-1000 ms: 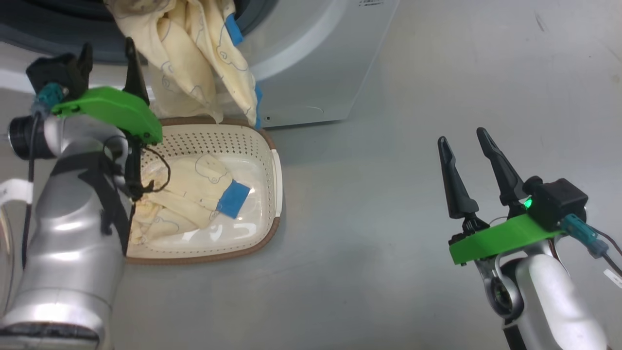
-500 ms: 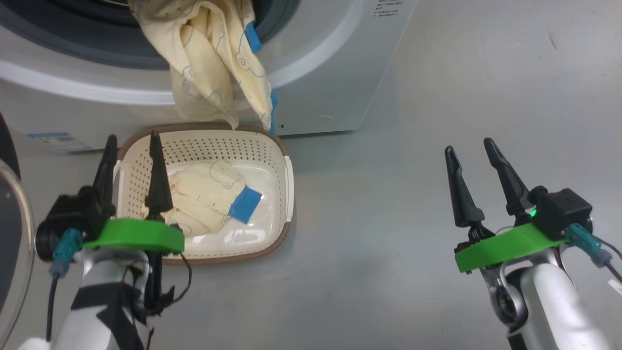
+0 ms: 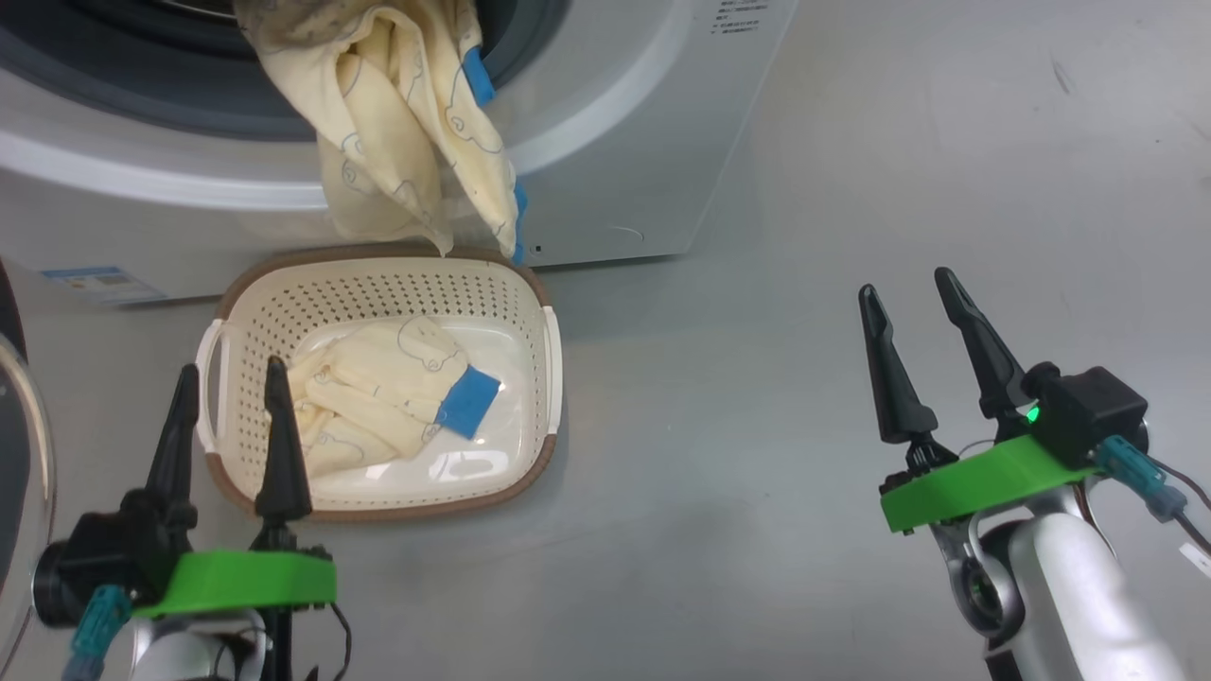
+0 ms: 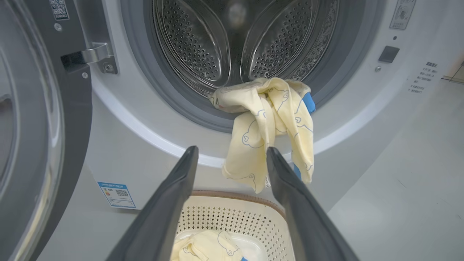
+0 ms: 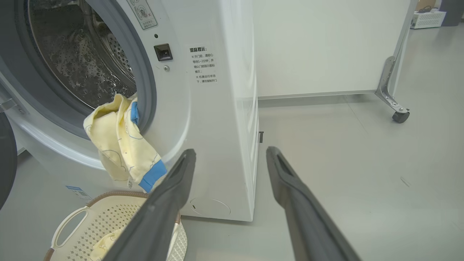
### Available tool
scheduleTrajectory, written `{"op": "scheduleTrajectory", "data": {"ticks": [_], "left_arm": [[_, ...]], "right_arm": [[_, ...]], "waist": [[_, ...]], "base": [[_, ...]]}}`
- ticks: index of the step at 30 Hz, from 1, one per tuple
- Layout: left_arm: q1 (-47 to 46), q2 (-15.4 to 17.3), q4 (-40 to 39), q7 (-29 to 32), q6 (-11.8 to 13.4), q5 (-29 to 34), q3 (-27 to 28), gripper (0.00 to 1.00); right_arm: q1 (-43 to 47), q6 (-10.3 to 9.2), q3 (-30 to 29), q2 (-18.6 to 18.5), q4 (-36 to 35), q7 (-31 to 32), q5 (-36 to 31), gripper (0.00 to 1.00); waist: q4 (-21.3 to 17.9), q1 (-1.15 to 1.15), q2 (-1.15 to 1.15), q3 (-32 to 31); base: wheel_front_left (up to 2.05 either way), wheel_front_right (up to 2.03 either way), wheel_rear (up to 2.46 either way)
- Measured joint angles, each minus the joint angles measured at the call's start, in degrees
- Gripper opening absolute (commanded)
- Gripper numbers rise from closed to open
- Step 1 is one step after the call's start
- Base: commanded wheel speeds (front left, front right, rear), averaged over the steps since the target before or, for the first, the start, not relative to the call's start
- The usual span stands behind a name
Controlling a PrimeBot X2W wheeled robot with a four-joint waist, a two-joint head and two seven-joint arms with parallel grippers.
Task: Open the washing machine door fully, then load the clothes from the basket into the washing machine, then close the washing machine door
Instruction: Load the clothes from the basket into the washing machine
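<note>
Okay, door step looks done: the washing machine door (image 4: 32,145) is swung wide to the left of the opening, hinge side showing, and the steel drum (image 4: 232,43) is open to you.

Loading is partway.
- One cream garment (image 3: 397,142) with blue trim is only half in. Its top lies on the grey gasket (image 4: 170,90) at the lower lip of the opening. The rest hangs down the white front of the washing machine (image 3: 643,142), its tail ending just above the back rim of the basket (image 3: 378,288). Whether it touches the rim, can't tell.
- A second garment (image 3: 378,402), same cream print with a blue patch, lies crumpled on the basket's bottom, roughly in the middle.
- The basket sits on the grey floor (image 3: 757,426) right against the machine's front, below the opening.

Your left gripper (image 3: 232,367) hovers at the near-left corner of the basket, fingers spread, nothing between them. Your right gripper (image 3: 904,281) is well off to the right over bare floor, fingers spread too, empty.

My read: roughly a third through. Left to do: push the hanging garment fully past the gasket, pick up the second garment and get it into the drum, then swing the door shut. Watch the dangling one; if left on the lip, the door would likely pinch it.
</note>
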Motion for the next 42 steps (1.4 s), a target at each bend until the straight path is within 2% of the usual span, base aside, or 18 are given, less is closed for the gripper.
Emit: {"op": "scheduleTrajectory", "data": {"ticks": [6, 12, 20, 27, 35, 42], "left_arm": [[5.4, -0.9, -3.4, 0.0, -0.7, 0.4, 1.1, 1.00], [6.7, -1.5, -5.0, 0.0, -1.0, 0.4, 2.9, 1.00], [7.2, -1.8, -4.7, 0.0, -1.0, 0.4, 3.9, 1.00], [6.6, -1.8, -0.7, 0.0, -1.0, -0.8, 3.7, 1.00], [0.0, -1.4, 6.9, 0.6, -1.2, -3.8, 1.3, 1.00], [-8.9, 1.1, 11.6, 4.0, -1.2, -6.9, -2.7, 1.00]], "right_arm": [[1.3, -0.01, -0.3, 0.0, -0.2, 0.0, 0.0, 1.00], [2.0, 0.00, -0.5, 0.0, -0.3, 0.0, 0.0, 1.00], [2.0, -0.01, -0.5, 0.0, -0.3, 0.0, 0.0, 1.00], [2.0, -0.01, -0.1, 0.0, -0.4, 0.0, 0.0, 1.00], [2.0, 0.00, 0.5, 0.0, -0.4, 0.0, 0.9, 1.00], [0.9, 0.00, 1.3, 0.0, -0.7, 0.0, 2.1, 1.00]], "waist": [[-0.9, 0.00, 0.00, -0.4], [-1.5, 0.00, 0.00, -0.3], [-2.1, 0.00, 0.00, -0.6], [-2.9, 0.00, 0.00, -0.1], [-4.7, 0.00, 0.00, 1.4], [-6.2, 0.01, 0.00, 3.7]], "base": [[0.00, 0.00, 0.00], [0.00, 0.00, 0.00], [0.00, 0.00, 0.00], [0.00, 0.00, 0.00], [0.00, 0.00, 0.00], [0.00, 0.00, 0.00]]}}
